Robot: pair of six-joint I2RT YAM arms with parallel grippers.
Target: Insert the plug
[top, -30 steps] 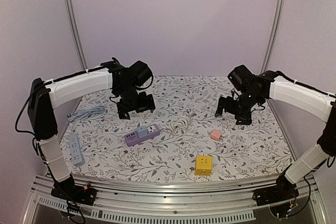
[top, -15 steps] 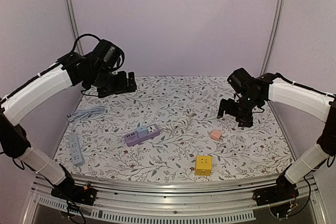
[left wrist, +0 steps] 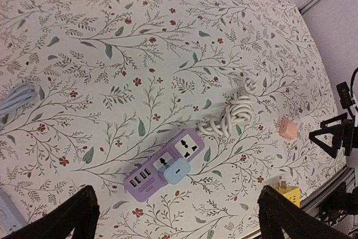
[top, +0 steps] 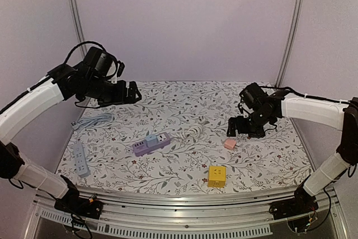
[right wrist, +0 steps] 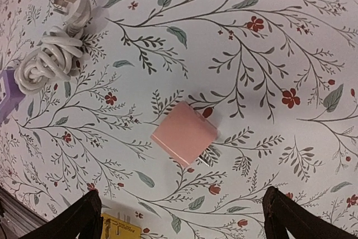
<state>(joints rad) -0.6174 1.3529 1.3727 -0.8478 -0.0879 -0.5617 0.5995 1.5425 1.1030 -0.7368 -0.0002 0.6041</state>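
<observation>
Plug (right wrist: 184, 133): small pink square block, metal prongs at one edge; lies on flowered tablecloth (right wrist: 268, 43), well apart from purple power strip (top: 151, 144), near right gripper (right wrist: 182, 219), fingers spread. Left gripper (left wrist: 179, 216): raised, fingers spread, empty.

No legible text or label anywhere; perhaps tiny print on the yellow cube (top: 216, 176), illegibly small.

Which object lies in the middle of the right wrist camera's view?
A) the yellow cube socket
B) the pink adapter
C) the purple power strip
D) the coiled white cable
B: in the right wrist view the pink adapter lies mid-frame on the floral cloth, while the purple power strip, yellow cube and white cable sit near the edges.
</observation>
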